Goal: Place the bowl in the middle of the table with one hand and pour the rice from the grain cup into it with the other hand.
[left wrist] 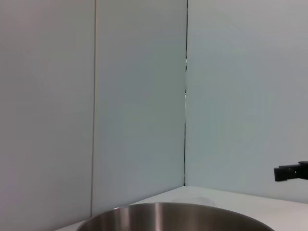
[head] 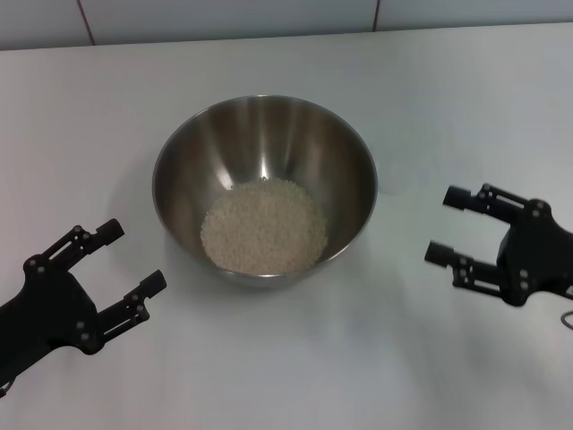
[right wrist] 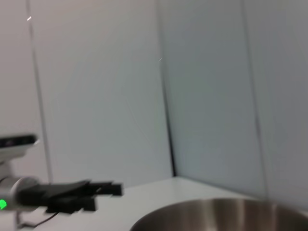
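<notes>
The steel bowl (head: 265, 184) stands in the middle of the white table (head: 430, 107). A flat round heap of rice (head: 264, 225) lies in its bottom. My left gripper (head: 132, 257) is open and empty at the front left, a short way from the bowl. My right gripper (head: 448, 226) is open and empty to the right of the bowl, pointing at it. The bowl's rim shows in the left wrist view (left wrist: 173, 217) and in the right wrist view (right wrist: 226, 215). The grain cup is out of view.
A grey tiled wall edge (head: 224, 18) runs along the table's far side. In the right wrist view the left gripper (right wrist: 101, 192) shows beyond the bowl. In the left wrist view a tip of the right gripper (left wrist: 291, 172) shows at the picture's edge.
</notes>
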`<state>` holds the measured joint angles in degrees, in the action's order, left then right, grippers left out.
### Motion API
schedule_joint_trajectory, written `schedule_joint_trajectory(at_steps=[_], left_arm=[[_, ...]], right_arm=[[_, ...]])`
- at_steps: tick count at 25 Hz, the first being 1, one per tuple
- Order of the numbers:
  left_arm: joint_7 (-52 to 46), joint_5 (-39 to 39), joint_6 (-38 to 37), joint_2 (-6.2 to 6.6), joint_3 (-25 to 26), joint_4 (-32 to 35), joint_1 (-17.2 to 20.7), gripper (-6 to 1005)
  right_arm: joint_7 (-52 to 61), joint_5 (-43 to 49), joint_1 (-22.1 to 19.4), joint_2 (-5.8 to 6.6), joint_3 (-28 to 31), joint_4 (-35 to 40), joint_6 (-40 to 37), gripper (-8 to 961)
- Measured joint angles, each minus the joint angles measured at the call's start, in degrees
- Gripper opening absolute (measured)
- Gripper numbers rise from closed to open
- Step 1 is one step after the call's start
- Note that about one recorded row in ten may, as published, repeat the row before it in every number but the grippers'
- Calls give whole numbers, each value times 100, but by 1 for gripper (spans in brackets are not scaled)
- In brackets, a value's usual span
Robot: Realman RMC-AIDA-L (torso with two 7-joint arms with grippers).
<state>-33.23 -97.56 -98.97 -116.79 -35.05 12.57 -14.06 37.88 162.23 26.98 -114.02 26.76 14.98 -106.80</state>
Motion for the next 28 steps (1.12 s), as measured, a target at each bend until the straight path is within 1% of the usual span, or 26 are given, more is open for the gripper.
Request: schedule_joint_trajectory(at_steps=[3,4,8,14,16,28], left_arm=[[-68,-50,-3,11,-8,16,-53,798],[-120,-62,-3,12,-11,56,-73,798],[-136,-64,-3,18,-11,87,-76,798],[-153,-64,-4,41,-59,89,-74,798],[-155,-65,-8,42,-145,92,-72,798],[-158,-62,-36,65,-285,149,-63,798]], right_arm=[[3,1,35,9,-332,136,-95,745],[25,3,63,13,-523,197,-148,745],[40,4,80,13,-722,267,-169,746],[42,-41,75,11,-742,373,-180,746],[23,-58,75,1,-753,373,-181,746],[-12,-153,89,-44,-756,359,-184,745]])
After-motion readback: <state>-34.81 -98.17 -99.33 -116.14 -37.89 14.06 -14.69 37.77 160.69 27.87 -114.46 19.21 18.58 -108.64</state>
